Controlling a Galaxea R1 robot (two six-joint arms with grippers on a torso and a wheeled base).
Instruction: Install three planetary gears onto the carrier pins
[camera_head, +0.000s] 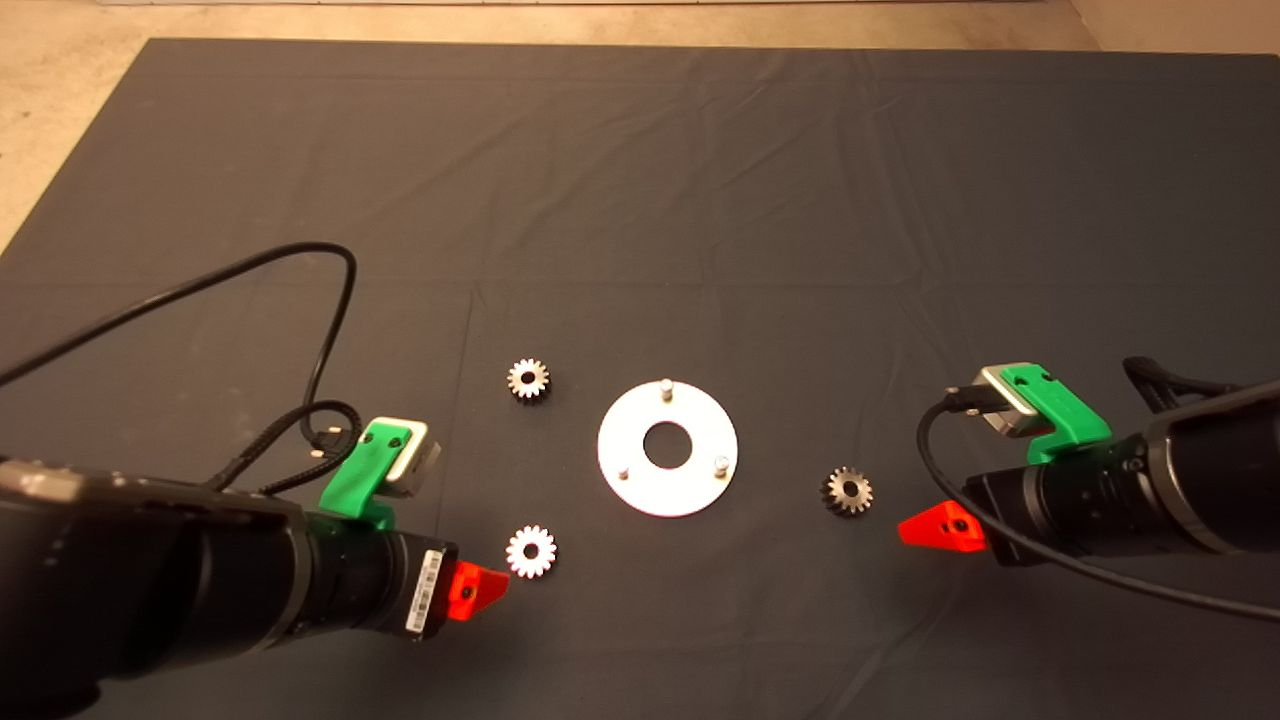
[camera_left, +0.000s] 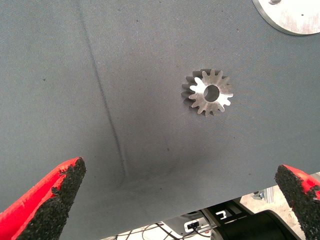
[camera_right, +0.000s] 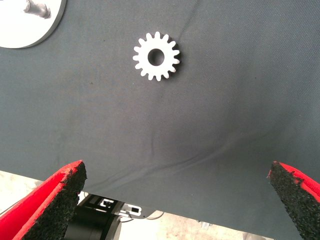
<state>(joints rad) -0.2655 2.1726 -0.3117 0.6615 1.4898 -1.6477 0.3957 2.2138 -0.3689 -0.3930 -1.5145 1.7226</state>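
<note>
We are working over a wide dark mat (camera_head: 640, 180) that is lying wrinkled and creased across the table, with pale floor showing past its far edge. Our left gripper (camera_head: 480, 590) is reaching in low from the left and our right gripper (camera_head: 935, 528) from the right, and both are hovering with fingers spread wide, gripping nothing.

The disc (camera_head: 668, 450) is lying flat near the middle of the mat, and its three carrier pins (camera_head: 665, 386) are standing bare, so we are judging that no gear is installed yet. The three planetary gears are lying flat and well apart: the near-left gear (camera_head: 531, 551) is sitting just beside our left fingers, the right gear (camera_head: 847, 491) is sitting near our right fingers, and the far-left gear (camera_head: 528, 380) is waiting left of the disc.

We are expecting these gears to be stiff, solid metal, small but dense, and slick on their faces. We are planning to pinch across the toothed rim, where the rough black pads (camera_left: 60, 200) can bite. The soft cloth may be bunching under a fingertip, so we are approaching carefully.
</note>
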